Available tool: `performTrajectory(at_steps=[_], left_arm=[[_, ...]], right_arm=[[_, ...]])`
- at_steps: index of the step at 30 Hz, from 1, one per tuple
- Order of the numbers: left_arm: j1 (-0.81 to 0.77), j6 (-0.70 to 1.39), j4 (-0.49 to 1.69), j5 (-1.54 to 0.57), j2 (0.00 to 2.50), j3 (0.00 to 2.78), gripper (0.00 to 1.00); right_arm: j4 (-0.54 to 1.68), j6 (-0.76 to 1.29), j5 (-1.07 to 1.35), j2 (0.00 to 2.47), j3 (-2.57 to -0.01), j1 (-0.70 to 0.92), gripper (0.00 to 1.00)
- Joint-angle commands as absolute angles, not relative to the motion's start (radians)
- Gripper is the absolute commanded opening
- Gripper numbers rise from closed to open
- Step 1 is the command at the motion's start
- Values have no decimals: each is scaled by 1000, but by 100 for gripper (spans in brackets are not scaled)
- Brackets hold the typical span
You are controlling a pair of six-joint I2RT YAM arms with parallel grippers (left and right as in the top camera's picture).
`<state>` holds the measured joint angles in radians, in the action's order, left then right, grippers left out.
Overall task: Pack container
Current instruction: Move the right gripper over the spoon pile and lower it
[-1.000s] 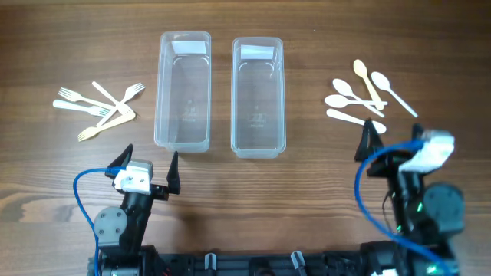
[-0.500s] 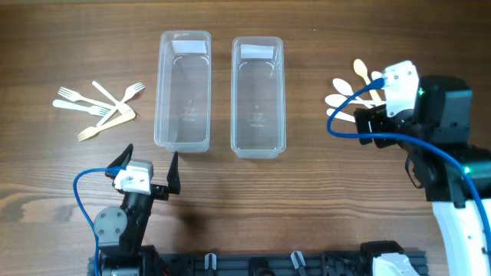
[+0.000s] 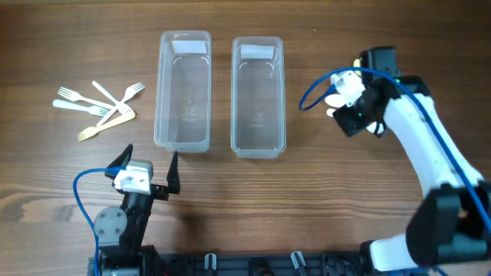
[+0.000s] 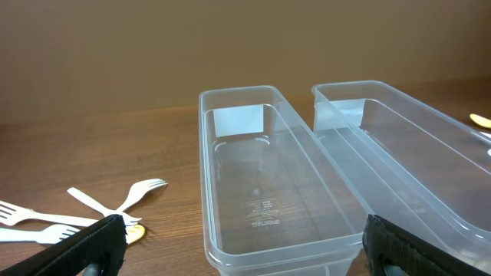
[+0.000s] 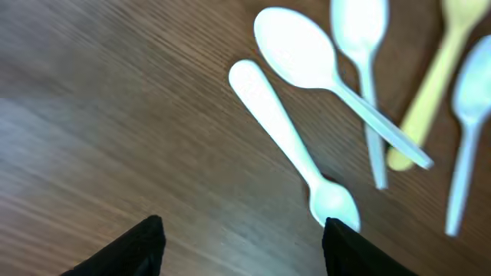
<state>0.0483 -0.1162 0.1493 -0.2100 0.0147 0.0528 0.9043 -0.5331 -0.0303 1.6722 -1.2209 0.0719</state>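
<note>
Two clear plastic containers stand side by side, the left one (image 3: pixel 183 90) (image 4: pixel 268 192) and the right one (image 3: pixel 258 96) (image 4: pixel 414 161), both empty. White and yellow plastic forks (image 3: pixel 98 107) (image 4: pixel 92 215) lie to their left. Plastic spoons (image 5: pixel 307 92) lie to the right; in the overhead view my right arm covers most of them. My right gripper (image 3: pixel 354 116) (image 5: pixel 242 245) is open and empty, just above the spoons. My left gripper (image 3: pixel 149 165) (image 4: pixel 245 253) is open and empty near the front edge, facing the left container.
A blue cable (image 3: pixel 314 92) loops from the right wrist toward the right container. Bare wooden table (image 3: pixel 230 192) lies between the containers and the arm bases.
My right arm has swung from the front right edge forward and left over the spoon pile, now lower over it. The left arm has not moved.
</note>
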Motion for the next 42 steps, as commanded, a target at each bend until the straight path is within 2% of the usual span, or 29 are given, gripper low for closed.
performTrajectory(at_steps=[1,6,17,20,28,34,39,42], left_arm=[[54,-131,147,-212,7,46,100],[54,-131,147,-212,7,46,100],[54,-131,147,-212,7,46,100],[54,-131,147,-212,7,46,100],[54,-131,147,-212,7,46,100],[54,-131,147,-212,7,46,100],[54,-131,147,-212,7,46,100],[54,-131,147,-212,7,46,100]], right_arm=[[893,-580,-57,1743,-1236,61,67],[849,-580,-111,1793,-1236,18,67],[800,-810,144,1794,-1235,-44,64],[783,-856,131,1794,-1216,-44,63],[661,-860,25,1797,-1103,-72,61],[643,-785,29,1849,-1103,-133,57],[635,-789,68,1902,-1103,-130,58],[624,-789,76,1932,-1103,-130,53]])
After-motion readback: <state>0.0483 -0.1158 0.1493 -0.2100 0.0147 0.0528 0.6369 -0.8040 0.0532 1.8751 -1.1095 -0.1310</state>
